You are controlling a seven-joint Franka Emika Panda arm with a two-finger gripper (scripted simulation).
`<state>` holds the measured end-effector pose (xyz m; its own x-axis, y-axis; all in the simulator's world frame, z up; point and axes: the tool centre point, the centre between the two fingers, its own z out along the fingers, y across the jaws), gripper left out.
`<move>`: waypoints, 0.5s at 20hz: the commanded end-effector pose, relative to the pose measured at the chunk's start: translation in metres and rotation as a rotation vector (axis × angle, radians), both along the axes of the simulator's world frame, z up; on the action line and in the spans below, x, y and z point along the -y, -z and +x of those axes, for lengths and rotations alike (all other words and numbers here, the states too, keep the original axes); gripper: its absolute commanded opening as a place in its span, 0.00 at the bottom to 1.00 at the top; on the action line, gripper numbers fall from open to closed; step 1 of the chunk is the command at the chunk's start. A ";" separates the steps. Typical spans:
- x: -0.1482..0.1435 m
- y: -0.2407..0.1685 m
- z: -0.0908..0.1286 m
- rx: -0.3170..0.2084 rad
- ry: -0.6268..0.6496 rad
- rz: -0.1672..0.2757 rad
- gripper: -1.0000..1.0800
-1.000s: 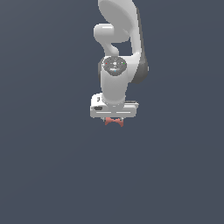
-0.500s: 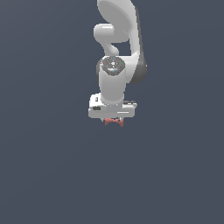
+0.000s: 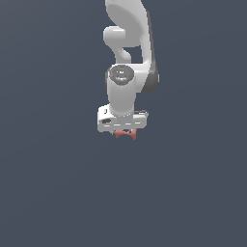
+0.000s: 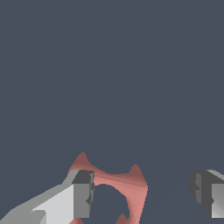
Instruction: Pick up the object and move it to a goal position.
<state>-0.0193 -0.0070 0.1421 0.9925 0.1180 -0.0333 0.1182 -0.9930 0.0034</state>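
Observation:
The object (image 3: 124,133) is a small red piece with a holed top and pointed legs. In the exterior view it peeks out just under the white hand of my gripper (image 3: 123,131). In the wrist view the object (image 4: 116,186) lies between the two dark fingertips of the gripper (image 4: 142,192). One fingertip (image 4: 83,192) is right against the object. The other fingertip (image 4: 203,192) stands well apart from it, with a clear gap. The jaws are open around the object and not closed on it.
A plain dark grey surface (image 3: 58,193) fills both views. The white arm (image 3: 128,43) rises behind the hand in the exterior view. No other objects or markers show.
The hand has shifted only slightly over the object, and its outline has turned a little. The red object stays in the same place.

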 end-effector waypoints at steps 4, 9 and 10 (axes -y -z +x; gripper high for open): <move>0.005 0.012 -0.009 0.004 -0.096 0.015 0.81; 0.009 0.025 -0.019 0.010 -0.205 0.031 0.81; 0.010 0.027 -0.022 0.011 -0.226 0.034 0.81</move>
<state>-0.0376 -0.0160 0.1188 0.9517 0.3065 -0.0183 0.3060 -0.9517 -0.0235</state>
